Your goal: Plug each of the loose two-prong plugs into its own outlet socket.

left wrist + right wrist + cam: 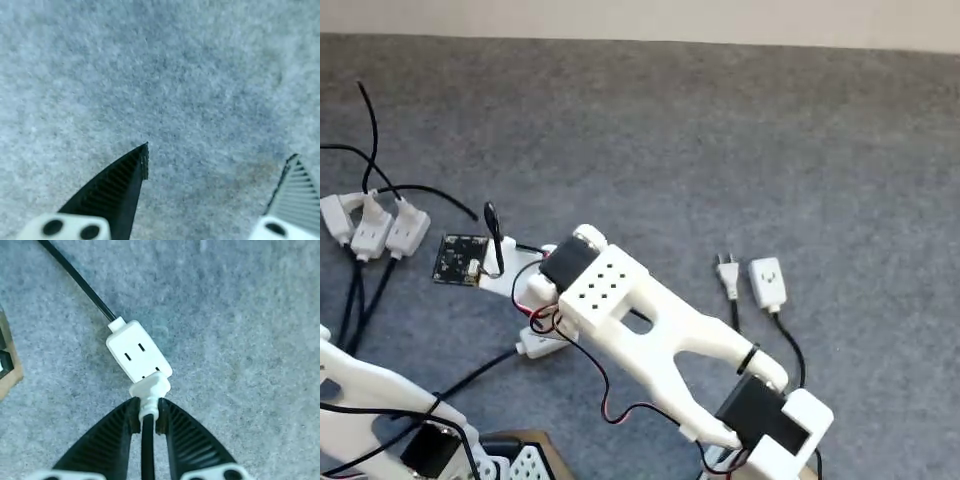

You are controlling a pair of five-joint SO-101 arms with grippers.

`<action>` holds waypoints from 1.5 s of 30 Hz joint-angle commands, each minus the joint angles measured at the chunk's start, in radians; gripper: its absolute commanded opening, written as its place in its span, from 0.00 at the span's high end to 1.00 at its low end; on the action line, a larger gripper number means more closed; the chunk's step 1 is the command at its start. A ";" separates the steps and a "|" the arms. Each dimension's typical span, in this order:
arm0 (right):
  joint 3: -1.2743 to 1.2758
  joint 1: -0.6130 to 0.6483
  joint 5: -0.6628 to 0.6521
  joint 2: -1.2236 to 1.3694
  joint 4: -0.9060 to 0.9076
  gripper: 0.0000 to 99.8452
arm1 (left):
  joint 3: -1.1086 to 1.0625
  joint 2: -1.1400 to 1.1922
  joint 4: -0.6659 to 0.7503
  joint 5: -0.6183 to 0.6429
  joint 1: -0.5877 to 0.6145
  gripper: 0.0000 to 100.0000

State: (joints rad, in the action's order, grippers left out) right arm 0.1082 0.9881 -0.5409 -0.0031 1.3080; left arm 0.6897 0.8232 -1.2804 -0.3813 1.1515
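Grey carpet (150,60) covers every view.
1. Your right gripper (148,407): jaws clamped on a plug (150,387) behind its head. The long axis runs straight ahead, nose touching the outlet socket (138,351); seating depth unclear.
2. Your left gripper (220,152): jaws apart over bare carpet.
3. High view adds 1 loose plug (727,275) beside a second socket (767,283).

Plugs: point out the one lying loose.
The two-prong plug lying free beside an outlet socket; the other plug is clamped in the jaws of the right gripper.
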 commanded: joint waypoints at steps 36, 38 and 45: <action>0.117 -0.107 0.011 0.231 -0.219 0.99 | 0.142 -0.033 -0.181 -0.009 -0.039 0.60; 0.108 -0.107 0.012 0.225 -0.173 0.99 | 0.182 -0.051 -0.242 -0.009 -0.067 0.60; 0.108 -0.107 0.012 0.062 -0.082 0.80 | 0.354 -0.128 -0.471 -0.009 -0.165 0.60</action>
State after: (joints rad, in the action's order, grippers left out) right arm 0.2248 0.9129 -0.5363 0.1412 1.1868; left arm 0.9597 0.7833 -1.6747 -0.3813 1.0395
